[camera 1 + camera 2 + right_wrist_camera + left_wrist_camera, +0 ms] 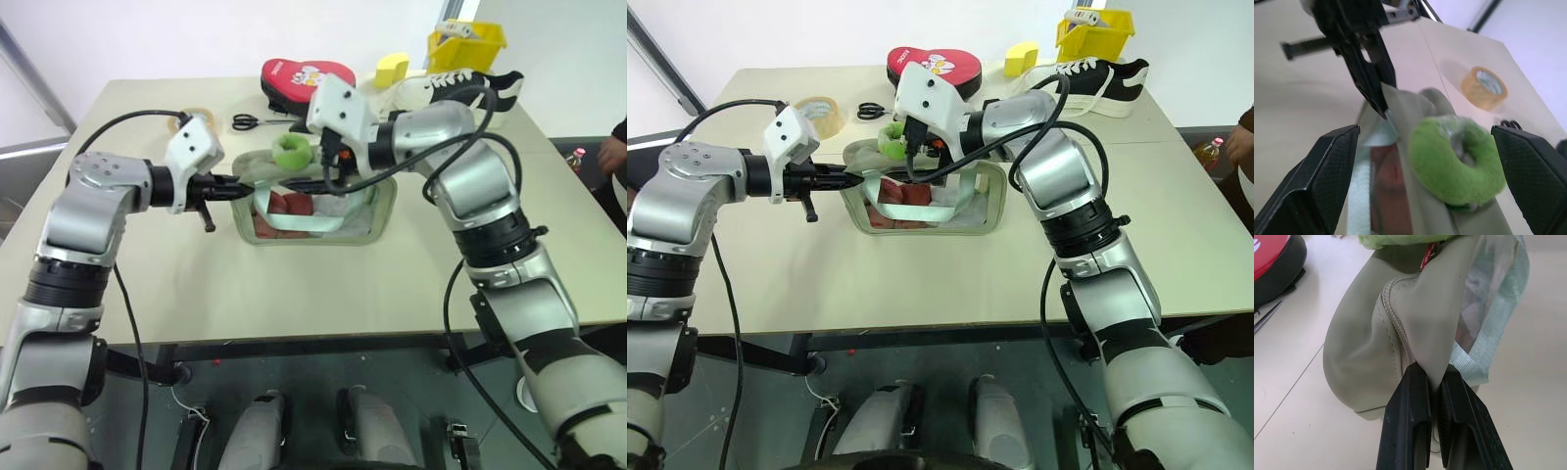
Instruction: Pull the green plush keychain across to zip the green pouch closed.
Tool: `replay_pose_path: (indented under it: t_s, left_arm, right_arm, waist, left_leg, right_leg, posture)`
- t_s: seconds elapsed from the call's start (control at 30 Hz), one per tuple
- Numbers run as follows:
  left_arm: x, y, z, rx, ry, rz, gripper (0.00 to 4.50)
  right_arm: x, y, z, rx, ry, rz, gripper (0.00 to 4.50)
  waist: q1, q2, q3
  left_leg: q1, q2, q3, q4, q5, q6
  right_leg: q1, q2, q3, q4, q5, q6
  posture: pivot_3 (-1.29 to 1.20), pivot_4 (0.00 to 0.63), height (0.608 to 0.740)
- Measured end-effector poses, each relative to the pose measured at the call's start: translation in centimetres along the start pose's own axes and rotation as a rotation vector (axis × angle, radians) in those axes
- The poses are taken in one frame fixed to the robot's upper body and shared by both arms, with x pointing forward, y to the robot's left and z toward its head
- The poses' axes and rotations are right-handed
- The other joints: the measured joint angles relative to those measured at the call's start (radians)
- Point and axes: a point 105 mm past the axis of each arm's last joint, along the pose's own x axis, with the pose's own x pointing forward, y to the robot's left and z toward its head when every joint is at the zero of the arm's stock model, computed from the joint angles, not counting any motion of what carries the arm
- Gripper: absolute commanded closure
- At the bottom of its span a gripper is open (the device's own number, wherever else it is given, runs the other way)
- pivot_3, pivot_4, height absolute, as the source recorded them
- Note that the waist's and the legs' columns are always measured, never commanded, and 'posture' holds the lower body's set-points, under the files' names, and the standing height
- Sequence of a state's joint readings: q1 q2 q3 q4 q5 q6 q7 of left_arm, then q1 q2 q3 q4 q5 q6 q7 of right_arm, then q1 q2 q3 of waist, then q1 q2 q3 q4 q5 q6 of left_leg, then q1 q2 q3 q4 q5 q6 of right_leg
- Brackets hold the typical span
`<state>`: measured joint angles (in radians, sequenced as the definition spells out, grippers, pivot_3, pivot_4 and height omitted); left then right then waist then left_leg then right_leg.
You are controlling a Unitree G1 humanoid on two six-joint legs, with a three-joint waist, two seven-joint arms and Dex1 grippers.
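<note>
Pinching sage green pouch [1366, 357]; fuzzy lime green plush keychain [1454, 161] ring-shaped.

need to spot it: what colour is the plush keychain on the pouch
Bright lime green keychain, clearest in the right wrist view.

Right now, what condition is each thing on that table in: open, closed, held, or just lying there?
green pouch: lying on the table, one end pinched.
left gripper: shut on the green pouch's end.
right gripper: open, fingers either side of the green plush keychain.
green plush keychain: not gripped.
scissors: closed, lying flat.
tape roll: lying flat.
</note>
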<state>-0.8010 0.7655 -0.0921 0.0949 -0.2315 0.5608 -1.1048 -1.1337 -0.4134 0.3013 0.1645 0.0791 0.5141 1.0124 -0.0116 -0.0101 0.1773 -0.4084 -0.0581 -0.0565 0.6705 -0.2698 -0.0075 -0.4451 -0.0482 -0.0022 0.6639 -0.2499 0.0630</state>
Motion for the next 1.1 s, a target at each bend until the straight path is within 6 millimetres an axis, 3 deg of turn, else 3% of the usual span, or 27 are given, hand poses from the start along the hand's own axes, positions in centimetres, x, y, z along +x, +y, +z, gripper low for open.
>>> replay_pose_path:
  t_s: [0.1,0.27,0.3,0.5,0.7,0.9,1.0,1.1]
  left_arm:
    - [0.0,0.0,0.0,-0.001,0.0,0.004,4.5]
    - [0.0,0.0,-0.1,-0.002,0.001,0.007,4.5]
    - [0.0,0.0,-0.1,-0.003,0.001,0.007,4.5]
    - [0.1,0.0,-0.1,-0.009,-0.007,0.009,4.5]
    - [0.0,-0.2,0.0,-0.005,-0.012,0.006,4.5]
    - [-0.1,-0.3,-0.1,-0.007,-0.009,0.009,4.5]
    - [-0.1,-0.3,-0.2,-0.013,-0.006,0.008,4.5]
    - [-0.1,-0.3,-0.2,-0.017,-0.003,0.006,4.5]
  right_arm:
    - [0.2,-0.1,-0.3,-0.005,0.007,-0.005,1.37]
    - [0.2,-0.1,-0.4,-0.008,0.01,-0.004,4.13]
    - [0.1,-0.1,-0.4,-0.005,0.009,-0.004,4.45]
    - [-1.5,-1.1,-0.8,0.012,0.03,-0.056,4.45]
    - [-7.9,-4.9,-4.1,-0.114,0.234,-0.307,4.45]
    - [-13.7,-4.6,-9.2,-0.121,0.457,-0.452,4.45]
    - [-14.4,-3.8,-11.6,-0.063,0.504,-0.487,4.45]
    - [-13.0,-2.1,-13.6,0.029,0.474,-0.516,4.45]
  waist:
    - [-0.002,0.0,0.0]
    - [-0.002,0.0,0.0]
    - [-0.002,0.0,0.0]
    - [0.002,0.0,0.0]
    - [0.001,0.0,0.0]
    - [0.001,0.0,0.0]
    - [-0.003,0.0,0.0]
    - [-0.002,-0.002,-0.001]
  left_leg:
    - [0.0,0.0,0.0,-0.001,0.0,0.0]
    - [0.0,0.0,0.0,-0.001,0.0,0.0]
    - [0.0,0.0,0.0,-0.001,0.0,0.0]
    - [0.0,0.0,0.0,-0.001,0.0,0.0]
    - [0.0,0.0,0.0,-0.001,0.0,0.001]
    - [0.0,0.0,0.0,-0.002,0.0,0.001]
    - [0.002,0.001,0.001,-0.002,0.0,0.001]
    - [0.003,0.002,0.001,-0.002,0.0,0.001]
  right_leg:
    - [0.0,0.001,0.0,0.0,0.0,0.0]
    - [0.0,0.001,0.0,0.0,0.0,0.0]
    - [0.0,0.001,0.0,0.0,0.0,0.0]
    - [0.0,0.0,0.0,0.0,0.0,0.0]
    - [0.0,0.0,0.0,-0.001,0.0,0.0]
    - [0.001,0.0,0.0,-0.001,0.0,0.0]
    - [0.001,0.001,0.001,0.0,0.0,0.0]
    - [0.002,0.002,0.001,0.0,0.0,0.0]
  posture:
    - [0.0,0.15,0.74]
    - [0.0,0.15,0.74]
    - [0.0,0.15,0.74]
    - [0.0,0.15,0.74]
    - [0.0,0.15,0.74]
    - [0.0,0.15,0.74]
    - [0.0,0.15,0.74]
    - [0.0,0.15,0.74]
